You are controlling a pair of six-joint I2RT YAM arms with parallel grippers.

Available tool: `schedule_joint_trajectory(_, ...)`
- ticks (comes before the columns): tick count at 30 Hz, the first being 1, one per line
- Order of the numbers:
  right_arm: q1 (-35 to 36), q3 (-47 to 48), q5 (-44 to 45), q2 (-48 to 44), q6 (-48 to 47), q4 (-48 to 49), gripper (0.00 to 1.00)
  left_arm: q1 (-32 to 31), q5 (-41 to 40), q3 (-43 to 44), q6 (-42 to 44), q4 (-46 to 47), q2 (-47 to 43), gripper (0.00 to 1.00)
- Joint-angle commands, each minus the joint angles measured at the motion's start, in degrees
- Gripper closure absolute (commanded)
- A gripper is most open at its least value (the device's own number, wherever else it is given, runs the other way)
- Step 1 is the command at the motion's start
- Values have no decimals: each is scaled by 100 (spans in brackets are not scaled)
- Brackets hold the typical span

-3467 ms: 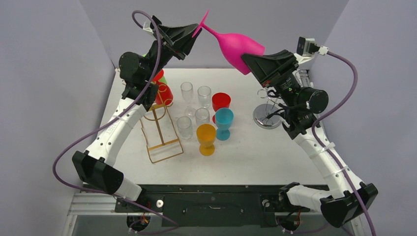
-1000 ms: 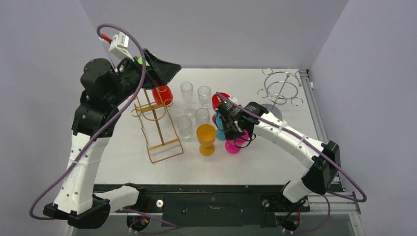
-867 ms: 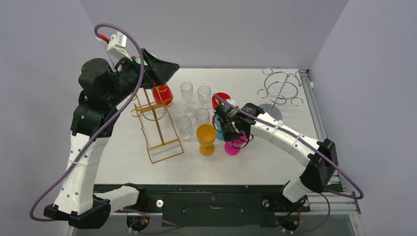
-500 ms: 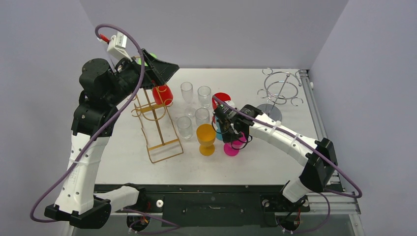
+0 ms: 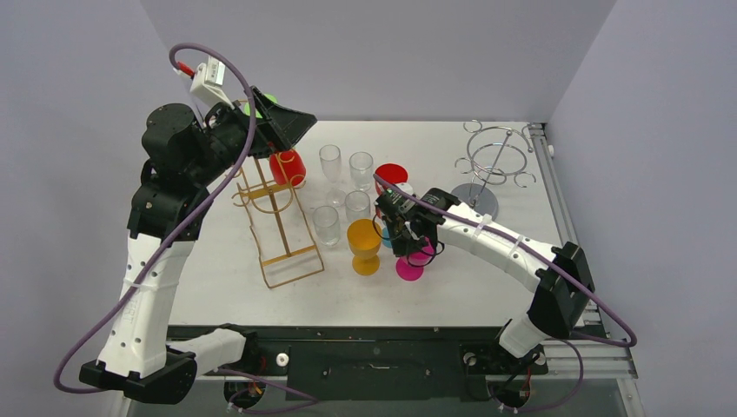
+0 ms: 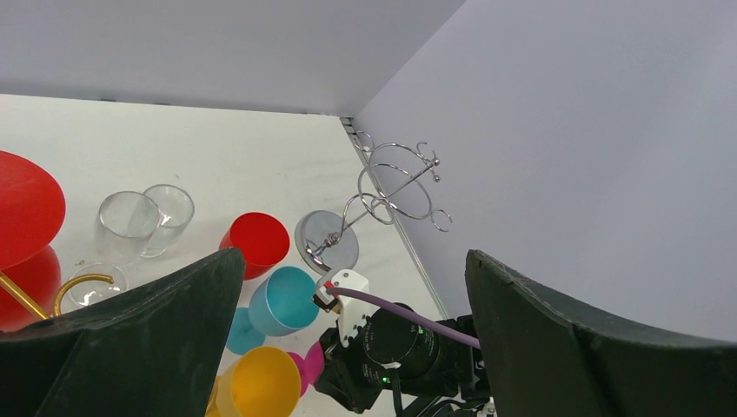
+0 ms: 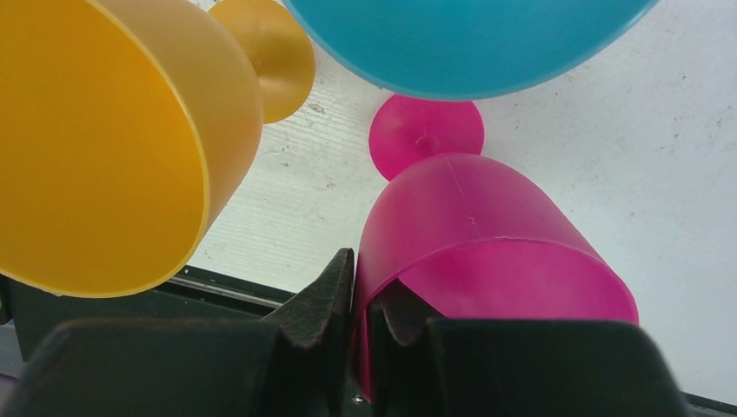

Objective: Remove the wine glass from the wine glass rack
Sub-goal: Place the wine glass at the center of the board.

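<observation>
Wine glass, pink, was off the gold glass rack and low over the middle of the desk. Its foot sat just right of the orange glass and near of the teal glass. Right fingers pinched the bowl's wall at the rim, one inside and one outside, almost pressed together. Whether the foot bore on the desk could not be told. Left fingers were spread wide, holding nothing, raised over the far end of the gold glass rack, where a red glass hung.

Against 3.5 s earlier: the wine glass had then been high in the air over the middle of the desk, between both arms. Over the last second its foot crept slightly nearer; the left arm did not shift.

Clearance: the orange and teal bowls crowded the left and far sides, just beside the pink bowl. Bare desk lay near and right. Silver stand stood well apart, far right.
</observation>
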Motion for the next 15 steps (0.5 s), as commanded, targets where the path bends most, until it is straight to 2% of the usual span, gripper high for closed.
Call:
schedule_joint_trajectory(1,51,113,59,-17,-41,71,91,41,95,34,-8,273,-48,4)
schedule_joint_trajectory(6,51,296,111,-120,-64,-86,82,41,91,47,-17,282,-15,4)
schedule_joint_trajectory(15,54,623,206,-399,-43,-370,74,49,-16,124,20,225,129,4)
